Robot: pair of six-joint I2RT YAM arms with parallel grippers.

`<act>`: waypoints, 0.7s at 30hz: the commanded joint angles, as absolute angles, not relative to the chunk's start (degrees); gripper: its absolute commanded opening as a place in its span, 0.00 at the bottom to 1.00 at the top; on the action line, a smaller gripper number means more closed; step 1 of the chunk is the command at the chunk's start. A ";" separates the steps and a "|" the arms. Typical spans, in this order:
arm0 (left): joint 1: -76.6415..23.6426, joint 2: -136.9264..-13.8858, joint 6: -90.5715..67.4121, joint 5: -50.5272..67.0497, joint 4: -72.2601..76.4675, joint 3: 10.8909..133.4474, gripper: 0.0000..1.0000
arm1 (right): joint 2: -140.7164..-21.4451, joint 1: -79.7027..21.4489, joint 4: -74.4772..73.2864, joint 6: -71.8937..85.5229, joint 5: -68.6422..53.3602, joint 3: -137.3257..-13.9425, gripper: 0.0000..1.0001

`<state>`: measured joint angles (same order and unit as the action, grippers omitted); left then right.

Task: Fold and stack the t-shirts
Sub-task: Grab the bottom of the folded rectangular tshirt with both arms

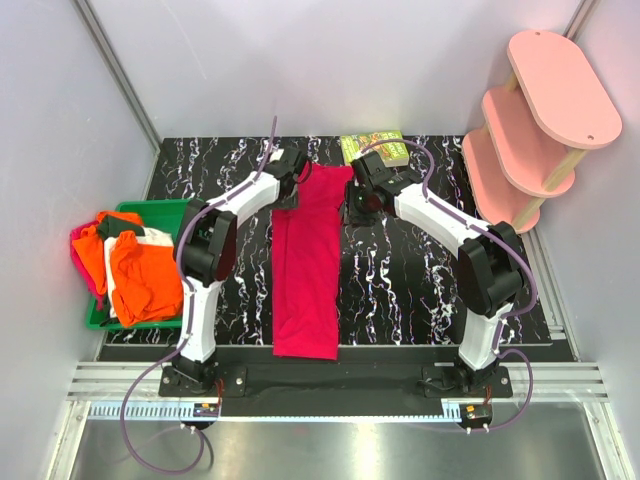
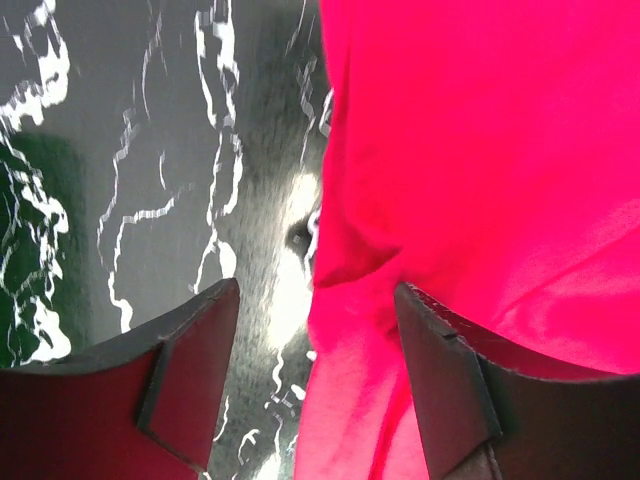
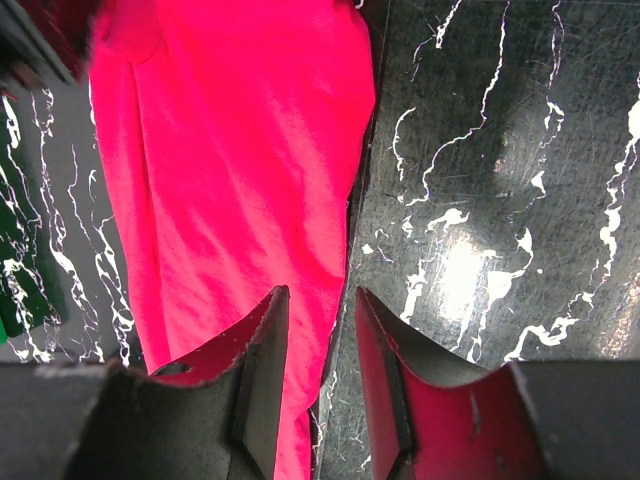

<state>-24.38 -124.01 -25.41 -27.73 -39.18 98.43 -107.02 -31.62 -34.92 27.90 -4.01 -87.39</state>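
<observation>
One red t-shirt (image 1: pixel 306 265) on the table (image 1: pixel 400 280). One green bin (image 1: pixel 150 210) with one pile of t-shirts (image 1: pixel 140 275); their exact number is not clear. One book (image 1: pixel 375 147). One pink shelf (image 1: pixel 530 120).

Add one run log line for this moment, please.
red shirt: narrow strip on table | left gripper: open, far-left edge | right gripper: open, far-right edge | other shirts: in bin

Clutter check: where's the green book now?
Top view: the green book lies at the table's far edge, right of centre, just beyond the right claw and left of the pink shelf.
</observation>
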 commanded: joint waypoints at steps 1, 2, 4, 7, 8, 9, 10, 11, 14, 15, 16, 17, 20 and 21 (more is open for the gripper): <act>-24.35 -124.16 -22.59 -27.26 -34.98 108.59 0.69 | -106.61 -31.38 -33.49 27.77 -3.69 -86.93 0.41; -24.26 -125.67 -22.07 -26.46 -36.02 110.55 0.68 | -106.44 -31.46 -33.40 27.86 -3.52 -86.66 0.41; -24.17 -127.87 -21.45 -24.36 -36.65 114.95 0.66 | -106.26 -31.46 -33.40 27.77 -3.43 -86.31 0.41; -24.17 -130.95 -21.36 -21.63 -36.56 117.68 0.65 | -106.43 -31.46 -33.31 27.77 -3.52 -85.70 0.41; -24.26 -132.44 -21.27 -21.10 -36.65 118.29 0.65 | -106.61 -31.38 -33.31 27.86 -3.34 -85.69 0.41; -24.17 -133.23 -21.27 -19.96 -36.65 118.91 0.63 | -106.61 -31.38 -33.31 27.86 -3.34 -85.61 0.41; -23.91 -133.85 -21.18 -19.26 -36.65 119.09 0.62 | -106.61 -31.38 -33.40 27.69 -3.17 -85.43 0.41; -23.82 -135.08 -21.44 -18.73 -36.91 119.18 0.60 | -106.61 -31.38 -33.31 27.77 -2.82 -85.43 0.41; -23.03 -135.79 -23.37 -17.14 -37.53 118.39 0.35 | -106.52 -30.85 -33.31 27.60 -2.81 -85.52 0.41; -22.85 -135.62 -23.73 -16.88 -37.53 116.91 0.18 | -106.70 -30.50 -33.31 27.60 -2.90 -85.69 0.40; -22.59 -135.44 -24.08 -16.88 -37.70 116.20 0.11 | -106.96 -30.32 -33.31 27.68 -3.25 -85.95 0.40; -22.41 -135.09 -24.95 -16.70 -37.71 114.71 0.05 | -107.14 -29.97 -33.31 27.69 -3.25 -86.13 0.40; -22.06 -134.56 -25.75 -17.14 -37.97 112.33 0.00 | -107.84 -29.71 -33.40 27.95 -3.69 -86.92 0.40; -21.89 -134.47 -25.66 -17.31 -38.06 111.98 0.00 | -108.02 -29.53 -33.40 28.21 -3.78 -87.18 0.40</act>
<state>-22.92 -136.25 -24.14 -18.02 -38.28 113.62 -107.11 -30.37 -34.50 27.90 -3.97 -85.45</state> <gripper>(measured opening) 0.009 0.400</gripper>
